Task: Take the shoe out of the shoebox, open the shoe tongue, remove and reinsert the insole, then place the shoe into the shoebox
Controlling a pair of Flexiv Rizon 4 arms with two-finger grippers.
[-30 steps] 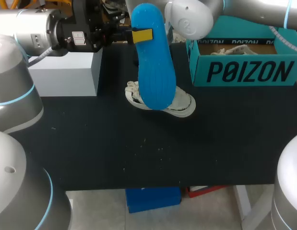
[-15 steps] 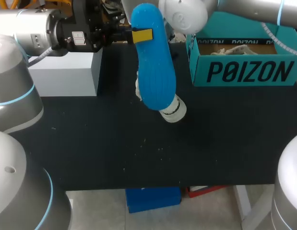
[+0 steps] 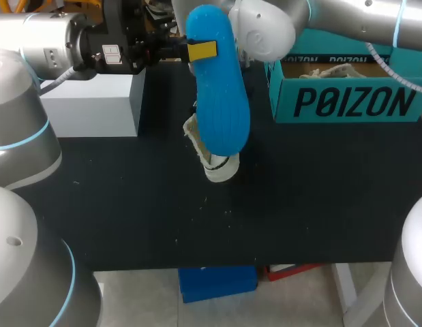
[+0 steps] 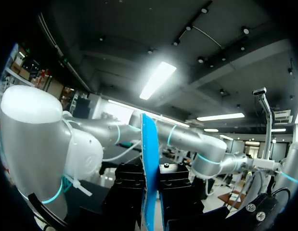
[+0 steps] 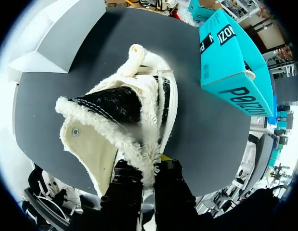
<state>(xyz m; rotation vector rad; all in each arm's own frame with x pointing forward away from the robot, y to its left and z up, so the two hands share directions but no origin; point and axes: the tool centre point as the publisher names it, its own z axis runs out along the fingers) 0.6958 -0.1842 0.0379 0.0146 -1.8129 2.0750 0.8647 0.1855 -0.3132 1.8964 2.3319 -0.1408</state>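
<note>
Head view shows the teal shoebox (image 3: 281, 102) fronted by large dark lettering (image 3: 360, 102).

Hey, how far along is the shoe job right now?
Done: the shoe is out of the shoebox, and the insole is out of it. In hand: the left gripper holds the insole upright, and the right gripper grips the shoe's fleecy collar. Remaining: reinsert the insole, then box the shoe.
</note>
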